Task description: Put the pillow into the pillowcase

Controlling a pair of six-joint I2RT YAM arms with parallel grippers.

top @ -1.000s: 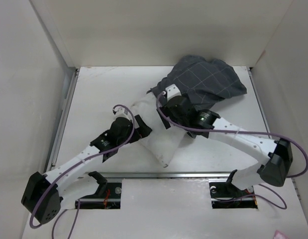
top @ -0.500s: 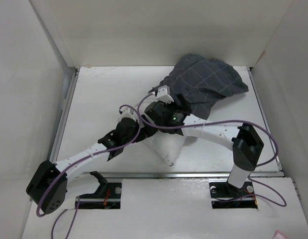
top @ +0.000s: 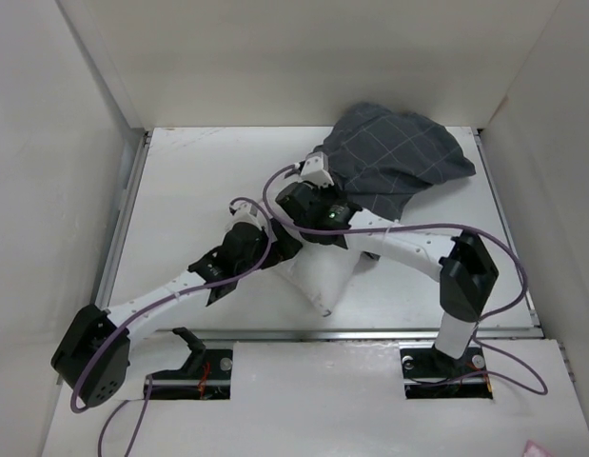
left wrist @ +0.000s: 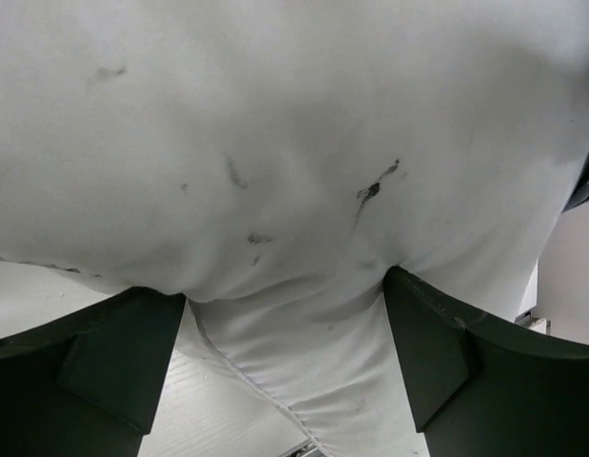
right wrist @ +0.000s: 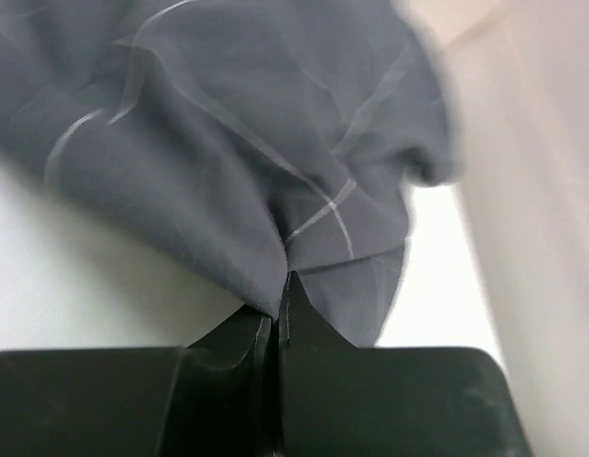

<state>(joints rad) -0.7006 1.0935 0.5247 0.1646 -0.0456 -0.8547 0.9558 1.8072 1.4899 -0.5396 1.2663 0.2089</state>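
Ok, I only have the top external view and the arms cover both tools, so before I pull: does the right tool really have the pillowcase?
Observer: Yes. The right wrist view shows the right tool closed on a fold at the edge of the pillowcase.
Operator: And the left one?
Observer: The left tool has a bulge of the pillow between its two open sides, not gripped yet.
Operator: Is the fabric clean there?
Observer: No, there are a few small dark marks just above the tool's tips.

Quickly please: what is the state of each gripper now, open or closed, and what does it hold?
Left gripper: open around a thick fold of the pillow, not holding it yet.
Right gripper: closed on a fold of the pillowcase.
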